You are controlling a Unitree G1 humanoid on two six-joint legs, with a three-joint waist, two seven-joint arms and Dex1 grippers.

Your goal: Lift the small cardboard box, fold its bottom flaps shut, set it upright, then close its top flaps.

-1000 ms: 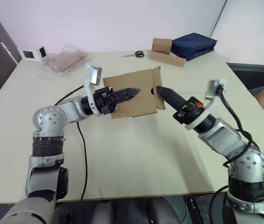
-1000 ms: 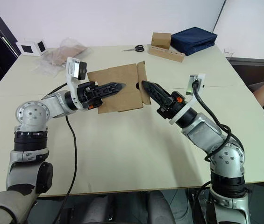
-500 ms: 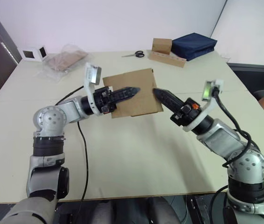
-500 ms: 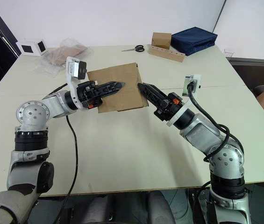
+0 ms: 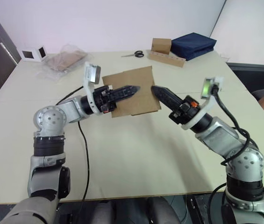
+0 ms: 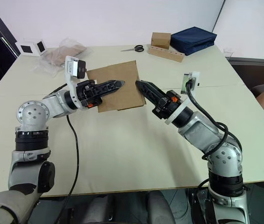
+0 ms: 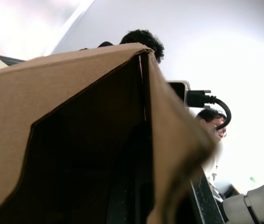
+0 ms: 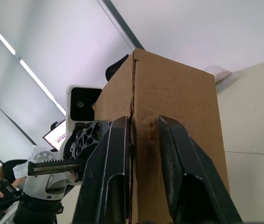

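Jaws of the right gripper (image 6: 139,84) stood slightly parted, their tips against the near edge of the small cardboard box (image 6: 120,79); in the right wrist view the two black fingers (image 8: 107,172) straddled a vertical corner seam of the box (image 8: 169,100) with cardboard showing between them, so whether they pinched it could not be told. The left gripper (image 6: 118,84) reached across the box's facing panel from the other side, its jaws looking closed to a point, though whether they gripped a wall was not clear; the left wrist view looked into the dark interior of the box (image 7: 75,154) past a notched flap edge.

The box was held up off the table (image 6: 122,154) between both arms, tilted, over the table's middle.

At the far edge lay scissors (image 6: 133,48), a smaller brown cube (image 6: 160,40) on a holed strip, a dark blue bag (image 6: 195,38), a plastic bag (image 6: 59,55) and a white cube (image 6: 30,46).
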